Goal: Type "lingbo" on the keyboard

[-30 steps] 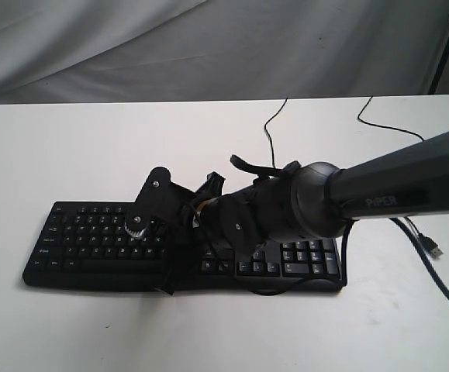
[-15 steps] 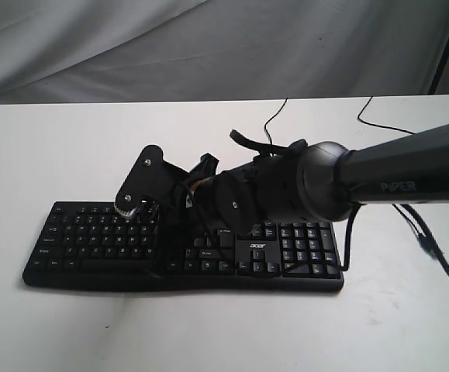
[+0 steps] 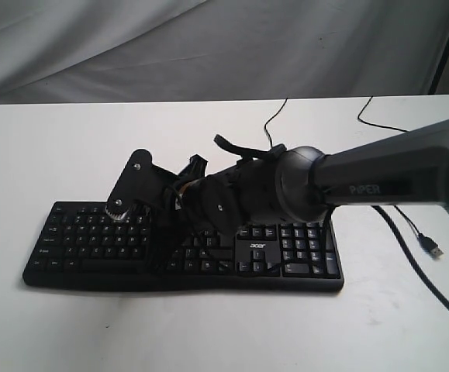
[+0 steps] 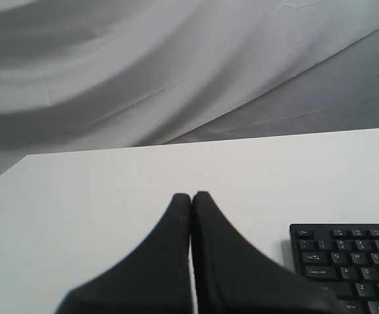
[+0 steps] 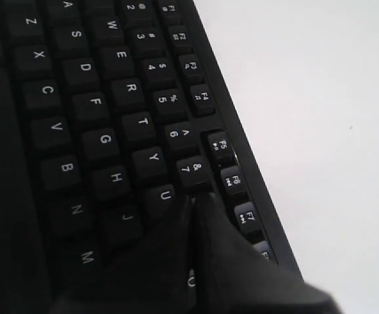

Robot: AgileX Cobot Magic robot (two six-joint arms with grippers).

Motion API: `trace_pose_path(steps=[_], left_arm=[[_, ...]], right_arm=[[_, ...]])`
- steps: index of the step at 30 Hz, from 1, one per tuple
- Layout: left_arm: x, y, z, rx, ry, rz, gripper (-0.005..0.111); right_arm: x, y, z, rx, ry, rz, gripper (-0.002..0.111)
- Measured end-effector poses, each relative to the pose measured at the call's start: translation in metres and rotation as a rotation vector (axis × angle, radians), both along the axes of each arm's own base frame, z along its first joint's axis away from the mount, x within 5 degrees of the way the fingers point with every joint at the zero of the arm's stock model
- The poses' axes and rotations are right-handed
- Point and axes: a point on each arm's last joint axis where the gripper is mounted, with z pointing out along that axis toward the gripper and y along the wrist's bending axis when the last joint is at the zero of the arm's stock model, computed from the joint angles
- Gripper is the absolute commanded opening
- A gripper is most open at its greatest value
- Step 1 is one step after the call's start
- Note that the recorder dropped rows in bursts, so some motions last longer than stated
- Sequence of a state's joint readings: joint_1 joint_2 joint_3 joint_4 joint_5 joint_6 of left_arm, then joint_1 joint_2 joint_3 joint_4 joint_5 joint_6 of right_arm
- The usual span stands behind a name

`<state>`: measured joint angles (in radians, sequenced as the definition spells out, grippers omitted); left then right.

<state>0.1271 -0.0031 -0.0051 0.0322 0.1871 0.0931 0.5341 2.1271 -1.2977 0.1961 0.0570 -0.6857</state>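
Observation:
The black keyboard (image 3: 286, 256) lies along the front of the white table (image 3: 53, 147), with the acer logo left of its number pad. My right arm (image 3: 379, 182) reaches in from the right, across the keyboard's middle. In the right wrist view the right gripper (image 5: 196, 196) is shut, its tip low over the keyboard (image 5: 97, 104) beside the U key (image 5: 165, 195) and just below the 7 key (image 5: 192, 169). Whether it touches a key is hidden. My left gripper (image 4: 190, 195) is shut and empty above bare table, with the keyboard's corner (image 4: 346, 261) beside it.
A thin black cable (image 3: 274, 124) runs from the keyboard to the table's back edge. Another cable ends in a loose USB plug (image 3: 433, 249) at the right. Grey cloth (image 3: 208, 46) hangs behind the table. A dark stand leg (image 3: 445, 46) is at the far right.
My right arm has shifted left and toward the keyboard's back rows, uncovering the acer logo and the keys near the number pad. The keyboard has stayed in place.

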Motion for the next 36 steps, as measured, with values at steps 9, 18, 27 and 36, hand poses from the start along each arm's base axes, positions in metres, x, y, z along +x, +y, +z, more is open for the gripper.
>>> trace_pose_path(steps=[9,18,27,36], left_arm=[[0.0,0.0,0.0,0.0,0.0,0.0,0.001],[0.0,0.0,0.0,0.0,0.0,0.0,0.001],[0.0,0.0,0.0,0.0,0.0,0.0,0.001],[0.0,0.0,0.0,0.0,0.0,0.0,0.001]], right_arm=[[0.0,0.0,-0.01,-0.01,0.013,0.001,0.0],[0.001,0.0,-0.017,-0.013,0.017,-0.002,0.0],[0.002,0.0,-0.017,-0.011,0.011,-0.003,0.0],[0.002,0.0,-0.017,-0.011,0.011,-0.003,0.0]])
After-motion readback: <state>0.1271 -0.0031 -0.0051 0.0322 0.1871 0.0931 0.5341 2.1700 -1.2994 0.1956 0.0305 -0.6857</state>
